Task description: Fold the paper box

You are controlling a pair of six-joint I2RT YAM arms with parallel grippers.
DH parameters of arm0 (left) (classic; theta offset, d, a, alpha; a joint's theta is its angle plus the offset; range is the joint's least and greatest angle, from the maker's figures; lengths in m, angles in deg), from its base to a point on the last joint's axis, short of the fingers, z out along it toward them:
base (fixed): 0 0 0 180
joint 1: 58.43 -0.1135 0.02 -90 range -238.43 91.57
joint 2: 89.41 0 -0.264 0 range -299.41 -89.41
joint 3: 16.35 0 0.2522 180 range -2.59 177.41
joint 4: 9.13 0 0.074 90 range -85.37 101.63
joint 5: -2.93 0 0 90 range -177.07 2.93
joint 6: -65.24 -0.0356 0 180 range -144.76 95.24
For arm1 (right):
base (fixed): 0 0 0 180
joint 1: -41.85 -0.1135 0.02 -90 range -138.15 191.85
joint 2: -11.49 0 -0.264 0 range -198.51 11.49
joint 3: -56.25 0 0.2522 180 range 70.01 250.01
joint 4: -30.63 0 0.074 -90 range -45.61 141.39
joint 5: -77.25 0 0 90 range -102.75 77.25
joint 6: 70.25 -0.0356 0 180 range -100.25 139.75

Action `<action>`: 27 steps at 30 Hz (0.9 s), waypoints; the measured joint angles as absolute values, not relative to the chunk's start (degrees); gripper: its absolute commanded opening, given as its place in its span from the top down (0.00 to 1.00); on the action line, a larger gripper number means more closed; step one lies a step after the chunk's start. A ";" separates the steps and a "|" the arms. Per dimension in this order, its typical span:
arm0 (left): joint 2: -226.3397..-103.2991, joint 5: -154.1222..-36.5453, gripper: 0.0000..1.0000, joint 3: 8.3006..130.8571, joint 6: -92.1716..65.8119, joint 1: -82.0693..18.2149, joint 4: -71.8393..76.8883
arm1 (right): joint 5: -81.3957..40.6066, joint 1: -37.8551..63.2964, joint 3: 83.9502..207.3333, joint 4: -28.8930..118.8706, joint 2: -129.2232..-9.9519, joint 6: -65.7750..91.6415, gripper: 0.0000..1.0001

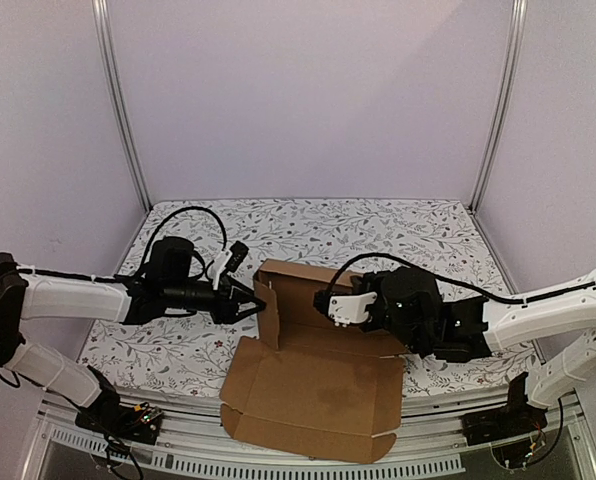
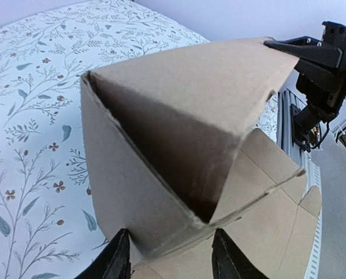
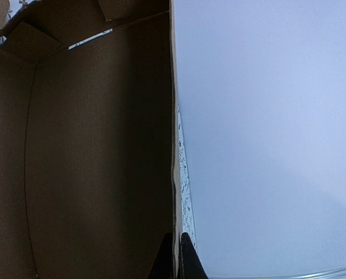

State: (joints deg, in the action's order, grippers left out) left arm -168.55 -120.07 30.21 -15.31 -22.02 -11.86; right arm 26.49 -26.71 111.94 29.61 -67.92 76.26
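The left arm is stretched low and level toward the centre, and the left gripper (image 1: 252, 300) is set with jaws apart astride a raised corner of the paper box (image 1: 308, 385). That corner is not pinched. The right arm is reached inward opposite it, and the right gripper (image 1: 324, 299) is clamped on an upright wall's edge.

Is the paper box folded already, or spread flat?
Partly folded: the paper box has its back and left walls standing; the front panel lies flat.
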 measured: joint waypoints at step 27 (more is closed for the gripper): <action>-167.48 -91.74 0.52 24.70 -15.26 -10.79 -21.63 | 43.12 -35.43 113.19 22.70 -75.95 77.81 1.00</action>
State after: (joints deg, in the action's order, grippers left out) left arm -167.48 -91.74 24.70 -15.26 -10.79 -21.63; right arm 43.12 -35.43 113.19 22.70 -75.95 77.81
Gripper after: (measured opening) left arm 0.482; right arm 0.007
